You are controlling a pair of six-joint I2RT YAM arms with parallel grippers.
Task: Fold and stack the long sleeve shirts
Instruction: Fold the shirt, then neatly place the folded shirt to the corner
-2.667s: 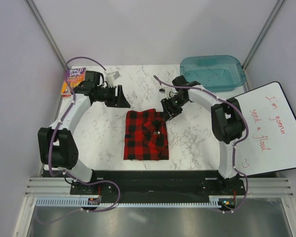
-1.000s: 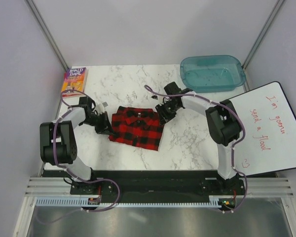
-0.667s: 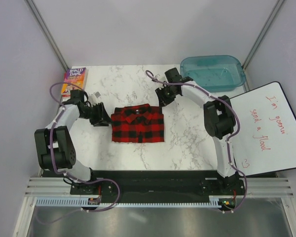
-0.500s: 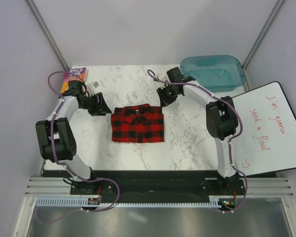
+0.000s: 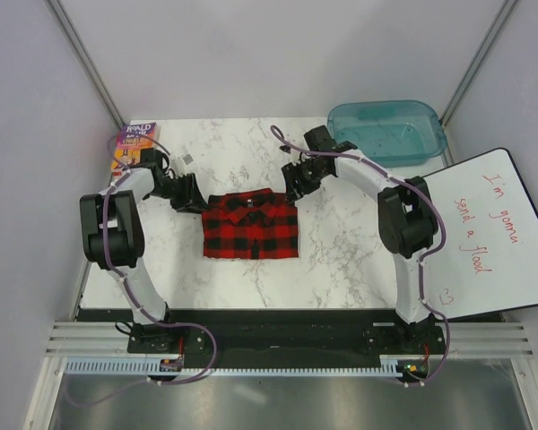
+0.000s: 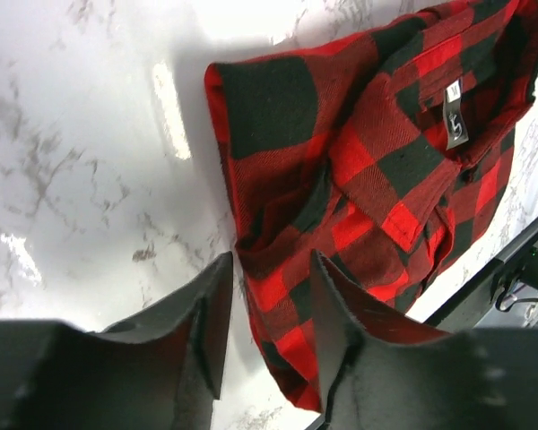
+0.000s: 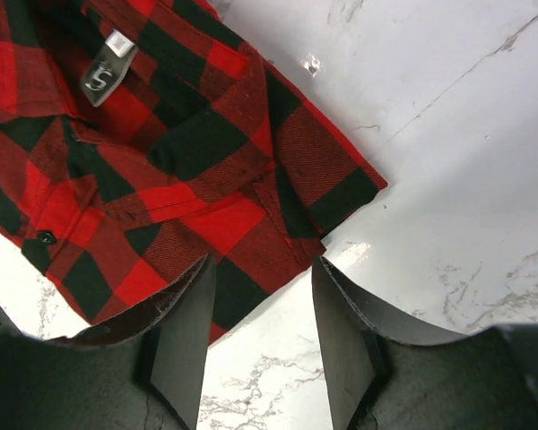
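A folded red-and-black check long sleeve shirt (image 5: 250,224) lies flat on the marble table (image 5: 341,251), collar at its far edge. My left gripper (image 5: 195,195) is closing just above the shirt's far-left corner; in the left wrist view the shirt (image 6: 368,170) lies below the closing gripper (image 6: 269,305), with its left edge under the gap. My right gripper (image 5: 291,186) is open at the shirt's far-right corner; in the right wrist view the shirt (image 7: 161,161) edge lies below the open gripper (image 7: 260,313). Neither holds cloth.
A colourful paperback book (image 5: 133,143) lies at the far left corner behind the left arm. A teal plastic bin (image 5: 386,131) stands at the far right. A whiteboard (image 5: 489,233) with red writing leans at the table's right edge.
The shirt was turned and straightened into a squared, neat rectangle. My left gripper came down and is closing, my right gripper opened slightly and rose a little, and both now hover again at the two far corners.
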